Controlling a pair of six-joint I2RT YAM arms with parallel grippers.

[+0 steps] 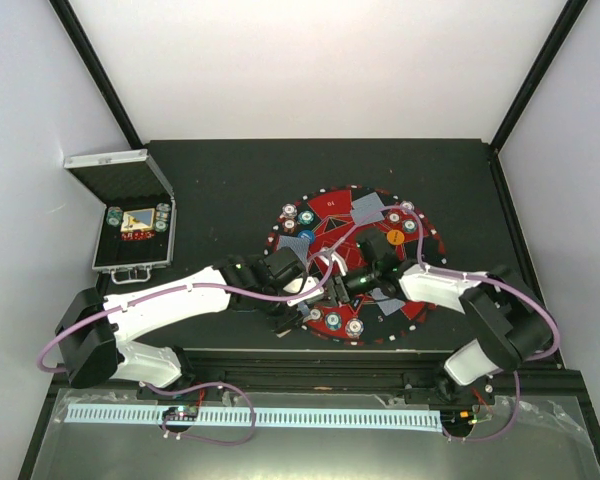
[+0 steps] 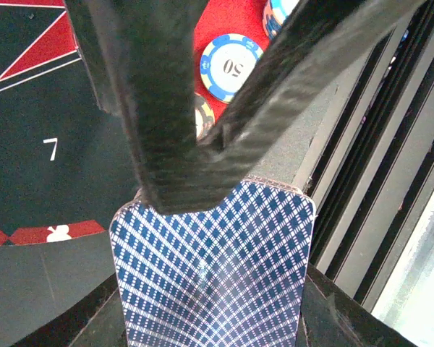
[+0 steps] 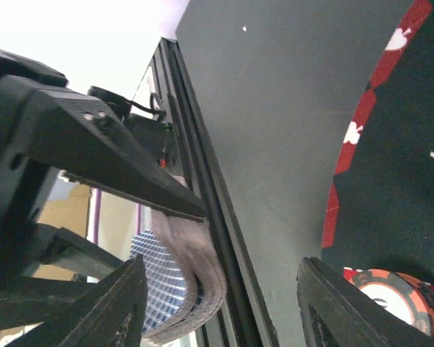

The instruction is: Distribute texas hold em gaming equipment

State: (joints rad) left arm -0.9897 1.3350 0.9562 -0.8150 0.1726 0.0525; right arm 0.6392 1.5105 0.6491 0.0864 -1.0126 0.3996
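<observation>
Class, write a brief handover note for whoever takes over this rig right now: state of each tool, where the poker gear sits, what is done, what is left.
Tools: the left tool is shut on a stack of cards over the mat's near edge. The right tool is open beside that stack, holding nothing.
On the mat: chip stacks around the rim, face-down cards, the orange button and the blue button.
The case lies open at far left with some chips inside.
Done: chips, buttons and some cards set out.
Left: probably dealing the held cards; the case chips may need distributing.
</observation>
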